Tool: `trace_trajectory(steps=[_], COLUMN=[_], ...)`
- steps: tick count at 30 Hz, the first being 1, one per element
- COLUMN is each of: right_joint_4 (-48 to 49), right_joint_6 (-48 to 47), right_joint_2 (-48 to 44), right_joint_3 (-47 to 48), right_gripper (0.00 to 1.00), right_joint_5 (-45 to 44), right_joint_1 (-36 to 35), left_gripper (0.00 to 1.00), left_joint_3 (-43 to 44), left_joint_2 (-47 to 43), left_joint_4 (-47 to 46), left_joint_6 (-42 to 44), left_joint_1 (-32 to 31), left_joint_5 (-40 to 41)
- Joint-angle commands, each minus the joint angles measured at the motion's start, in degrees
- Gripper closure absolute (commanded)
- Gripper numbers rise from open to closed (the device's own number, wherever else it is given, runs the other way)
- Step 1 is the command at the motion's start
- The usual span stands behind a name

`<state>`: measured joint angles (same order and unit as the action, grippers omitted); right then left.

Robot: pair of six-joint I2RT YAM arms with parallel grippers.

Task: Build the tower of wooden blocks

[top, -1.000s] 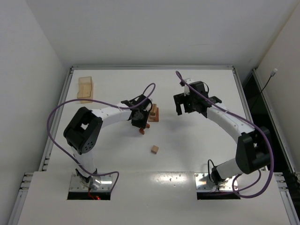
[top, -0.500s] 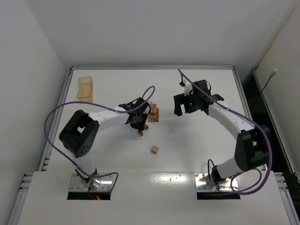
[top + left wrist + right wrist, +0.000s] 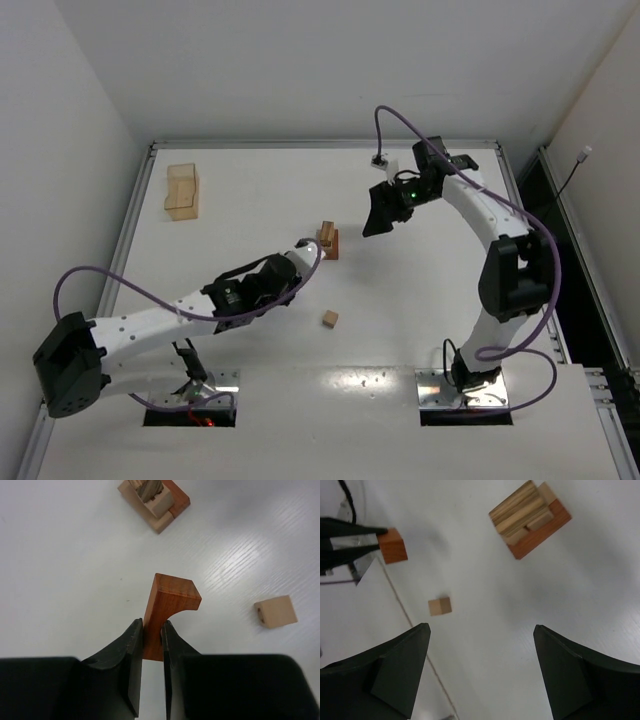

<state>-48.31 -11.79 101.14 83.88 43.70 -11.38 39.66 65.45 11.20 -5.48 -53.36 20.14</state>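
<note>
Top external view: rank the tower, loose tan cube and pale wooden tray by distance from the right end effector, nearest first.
1. tower, just left of the open right end effector, mid-table.
2. loose tan cube, nearer the arm bases, centre.
3. pale wooden tray, far-left corner.

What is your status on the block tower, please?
Left gripper shut on reddish-brown block, short of the tower. Right gripper open, empty, near the tower. Loose tan cube off to the side, nothing between.
</note>
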Motion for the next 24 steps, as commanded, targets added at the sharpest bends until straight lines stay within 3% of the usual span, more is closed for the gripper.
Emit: trace_trajectory(steps=[1, 5, 11, 17, 24], right_joint_4=[-12.14, -16.97, -27.53, -22.37, -25.42], right_joint_6=[-9.73, -12.99, -19.94, -20.64, -23.28], right_joint_2=[0.63, 1.24, 4.33, 0.90, 3.18], right_joint_3=[5.67, 11.30, 19.13, 15.02, 17.45], right_gripper=[0.19, 0.24, 0.31, 0.32, 0.33], right_joint_5=[7.46, 4.64, 1.04, -10.29, -9.95], right_joint_1=[-0.05, -1.45, -4.17, -8.66, -11.21], left_gripper=[1.00, 1.00, 1.00, 1.00, 1.00], left_joint_3=[-5.19, -8.53, -15.22, -17.25, -22.25], left_joint_2=[-5.76, -7.35, -10.51, -10.52, -9.99], left_joint_4=[-7.94, -12.60, -26.65, -33.69, -49.24], left_joint_6=[11.17, 20.05, 36.31, 44.22, 59.07], left_joint_1=[-3.93, -7.54, -9.82, -12.64, -17.47], left_joint_5=[8.15, 9.57, 10.88, 9.74, 10.27])
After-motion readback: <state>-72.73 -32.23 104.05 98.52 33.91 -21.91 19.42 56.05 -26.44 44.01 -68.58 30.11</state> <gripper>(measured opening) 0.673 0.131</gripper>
